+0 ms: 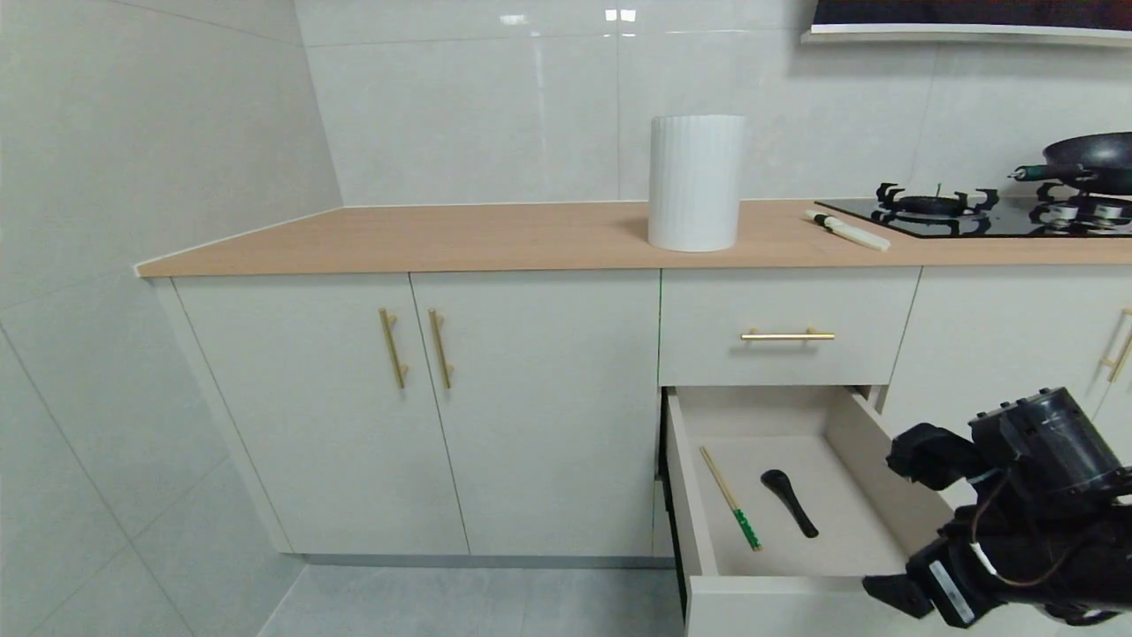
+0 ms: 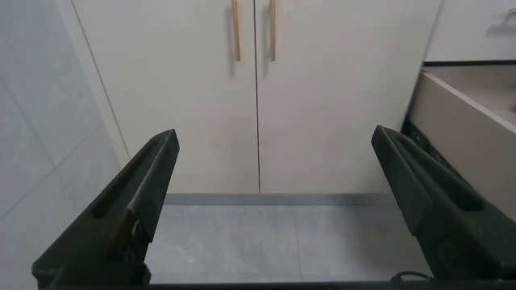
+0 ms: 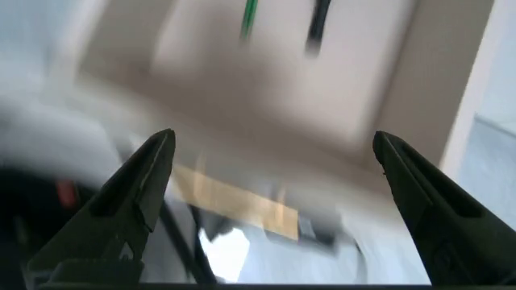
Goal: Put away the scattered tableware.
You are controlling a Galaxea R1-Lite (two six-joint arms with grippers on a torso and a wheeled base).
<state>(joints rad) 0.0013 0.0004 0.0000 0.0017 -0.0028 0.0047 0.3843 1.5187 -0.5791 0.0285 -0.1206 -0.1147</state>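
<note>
Drawer (image 1: 692, 495): the lower of two under the surface (image 1: 442, 237), pulled out. The upper one is closed.
Chopsticks (image 1: 732, 511): a wooden pair with green ends, flat on the drawer floor near its left wall, green ends toward the drawer front.
Black spoon (image 1: 789, 502): on the drawer floor about mid-width, beside the chopsticks and not touching them.
Pale utensil (image 1: 847, 230): long, lying on the surface near its front edge, just beside the left corner of the hob (image 1: 973, 219). Type not clear.
White container (image 1: 696, 181): ribbed, upright on the surface above the closed drawer.
Pan (image 1: 1092, 159): on the hob's far right burner.
Right gripper (image 1: 906, 524): fingers spread, nothing between them, at the drawer's front right corner. Its wrist view is blurred.
Left gripper (image 2: 274, 209): fingers spread, nothing between them, low before the cabinet doors (image 2: 258, 89), above the floor.
</note>
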